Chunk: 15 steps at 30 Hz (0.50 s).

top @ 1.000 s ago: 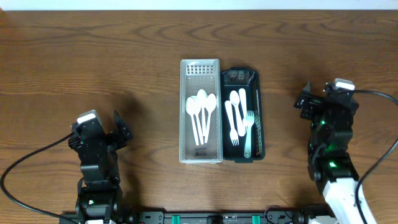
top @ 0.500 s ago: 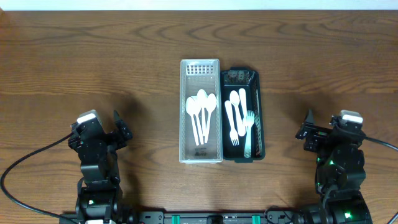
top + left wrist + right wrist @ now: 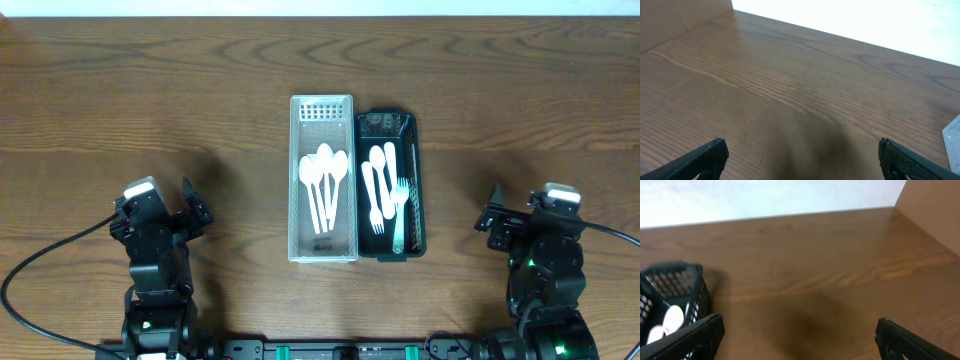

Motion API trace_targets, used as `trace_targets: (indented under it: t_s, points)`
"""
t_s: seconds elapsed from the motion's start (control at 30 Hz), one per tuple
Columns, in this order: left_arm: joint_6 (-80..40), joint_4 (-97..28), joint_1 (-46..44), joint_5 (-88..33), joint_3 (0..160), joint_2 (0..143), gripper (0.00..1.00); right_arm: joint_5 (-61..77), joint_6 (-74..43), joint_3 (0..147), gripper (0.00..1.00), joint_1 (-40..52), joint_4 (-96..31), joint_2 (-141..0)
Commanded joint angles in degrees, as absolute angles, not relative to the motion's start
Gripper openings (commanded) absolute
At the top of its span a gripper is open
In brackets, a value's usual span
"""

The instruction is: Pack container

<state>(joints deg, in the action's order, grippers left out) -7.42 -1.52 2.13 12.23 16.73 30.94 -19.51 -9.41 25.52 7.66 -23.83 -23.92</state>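
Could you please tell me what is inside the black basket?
White plastic cutlery, at least one fork among it, lies in the black basket. The floor beneath is only partly covered.

No word, number or brand can be read in any of the views. The one possible label is a small dark mark (image 3: 322,243) on the floor of the clear rectangular plastic tray (image 3: 294,180). It lies at the tray's near end, just past the handles of the white plastic spoons (image 3: 323,180), and is too small to tell whether it is lettering.
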Motion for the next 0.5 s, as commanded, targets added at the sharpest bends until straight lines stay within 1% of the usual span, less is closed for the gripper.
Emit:
trace_targets:
  t_s: [0.0,0.27,0.4,0.47]
  points:
    - [-6.9,-1.45,1.96,12.71,17.12,30.59,0.98,-19.84,-10.26,25.67,0.99,8.12,-25.98,-23.64]
    - [-6.9,-1.45,1.96,12.71,17.12,30.59,0.98,-19.84,-10.26,25.67,0.99,8.12,-35.48,-21.76]
    - [-6.9,-1.45,1.96,12.71,17.12,30.59,0.98,-19.92,-10.24,25.67,0.99,7.97,-43.4,-14.87]
    - [-6.9,-1.45,1.96,12.71,17.12,30.59,0.98,-17.3,-10.24,25.67,0.99,7.9,-45.6,-10.52]
